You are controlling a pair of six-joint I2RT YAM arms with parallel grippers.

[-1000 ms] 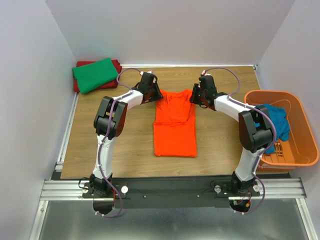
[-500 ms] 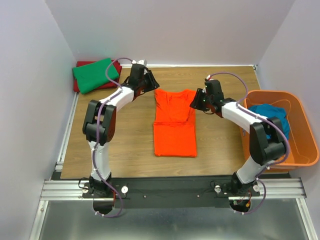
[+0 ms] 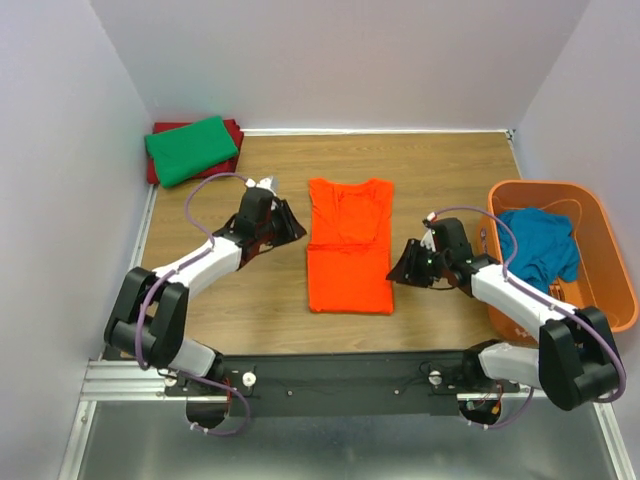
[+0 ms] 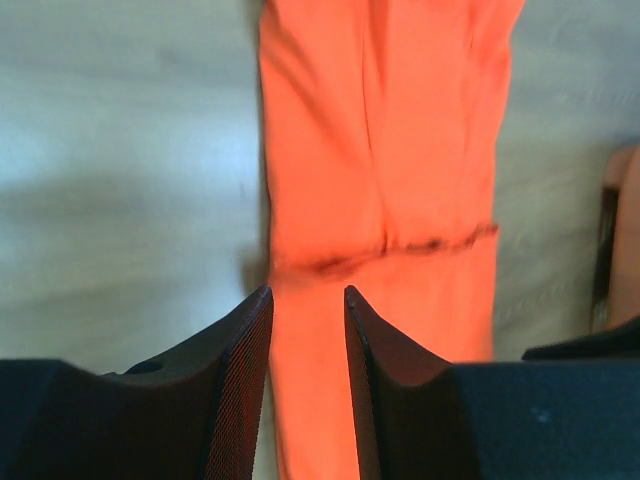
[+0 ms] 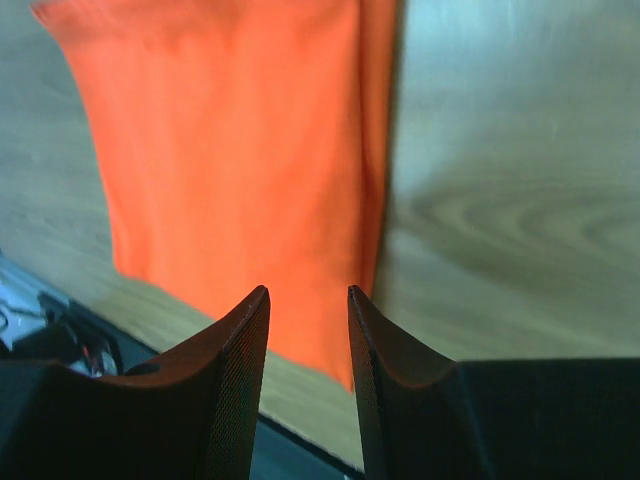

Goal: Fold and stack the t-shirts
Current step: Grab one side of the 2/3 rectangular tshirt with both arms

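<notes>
An orange t-shirt (image 3: 347,245) lies flat mid-table, folded into a long narrow strip with its sleeves tucked in. It fills the left wrist view (image 4: 385,180) and the right wrist view (image 5: 240,170). My left gripper (image 3: 291,229) is open and empty, just left of the shirt's middle. My right gripper (image 3: 400,272) is open and empty, beside the shirt's lower right edge. A folded green t-shirt (image 3: 190,149) lies on a folded dark red t-shirt (image 3: 236,130) at the back left. A teal blue t-shirt (image 3: 540,243) is crumpled in the basket.
A rigid orange plastic basket (image 3: 590,315) stands at the right table edge, close to my right arm. White walls enclose the table on three sides. A metal rail (image 3: 330,375) runs along the near edge.
Both arms have drawn back from the shirt's collar end toward the near edge, the left to the shirt's left side and the right to its lower right. The shirt has not moved.
</notes>
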